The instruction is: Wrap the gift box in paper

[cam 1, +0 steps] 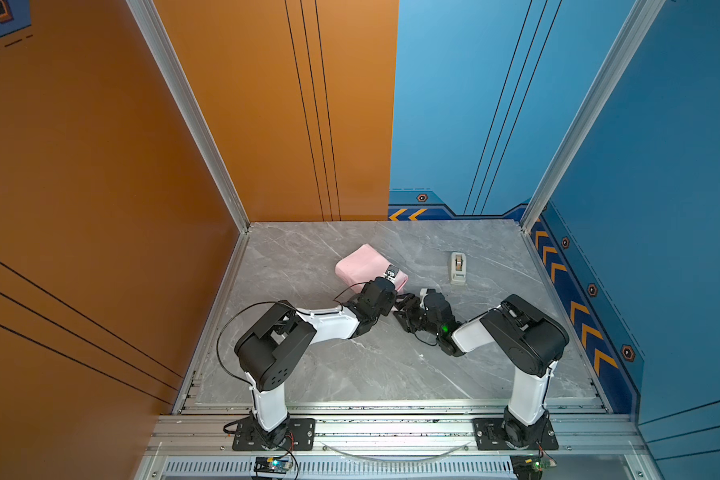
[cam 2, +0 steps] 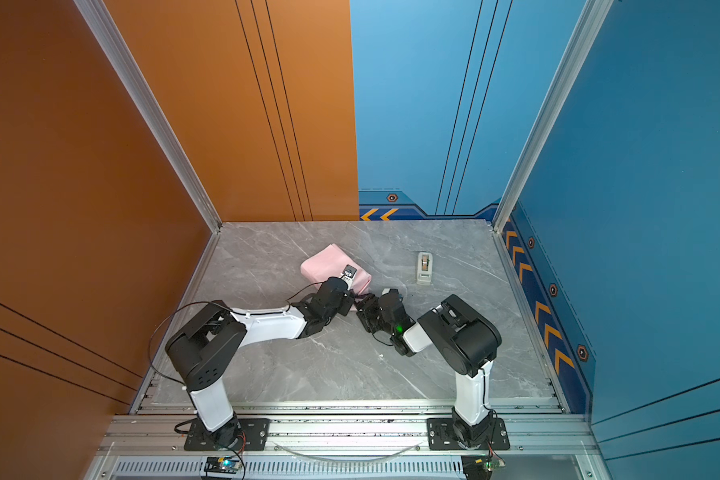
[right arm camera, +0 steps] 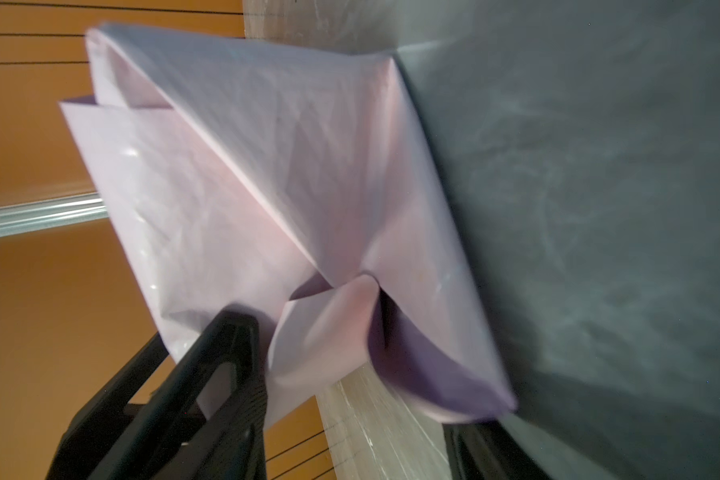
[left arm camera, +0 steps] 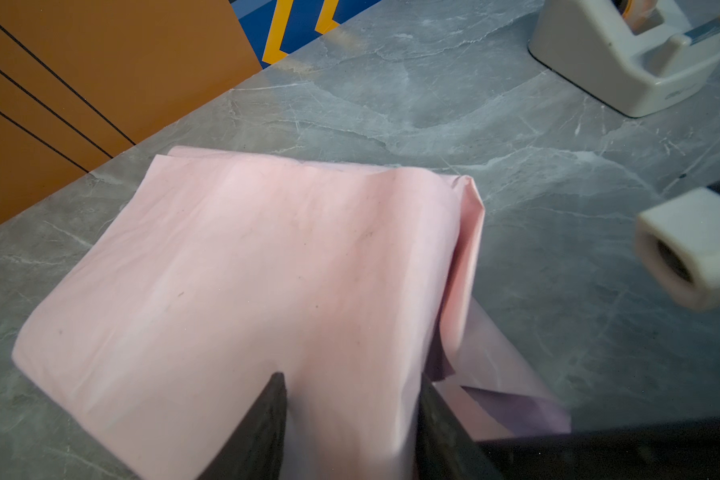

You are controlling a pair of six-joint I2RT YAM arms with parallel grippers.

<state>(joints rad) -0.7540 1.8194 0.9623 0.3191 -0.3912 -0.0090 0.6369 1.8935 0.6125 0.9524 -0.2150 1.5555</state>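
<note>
a: where is the paper, going by the left claw (left arm camera: 350, 376)?
b: right under it. the paper (left arm camera: 246, 270) lies folded into a flat, squarish packet on the grey worktop (cam 1: 371, 365), pale pink face up, and stretches away ahead of that claw's fingertips. the claw sits over the packet's corner nearest the right claw.
a: and the gift box?
b: it doesn't show. only the packet's paper skin is visible.
a: how is the left claw set?
b: jaws about half apart, both fingers (left arm camera: 262, 428) down against the pink top. the sheet bulges up between them and they hold the packet's end.
a: the right claw (right arm camera: 350, 374)?
b: it lies on its side, jaws wide, facing the packet's end. there the paper is folded in slanting pleats, and a loose flap with a lilac underside curls out between the two fingers. one finger overlaps the packet's upper edge, but i cannot tell whether it touches. no grip that i can see.
a: how near are the two claws?
b: close, in both top views. the right claw is just beside the left arm's wrist, at the packet's end.
a: anything else?
b: a beige tape dispenser (cam 1: 458, 268) stands beyond the right claw, well apart from it and from the paper.
</note>
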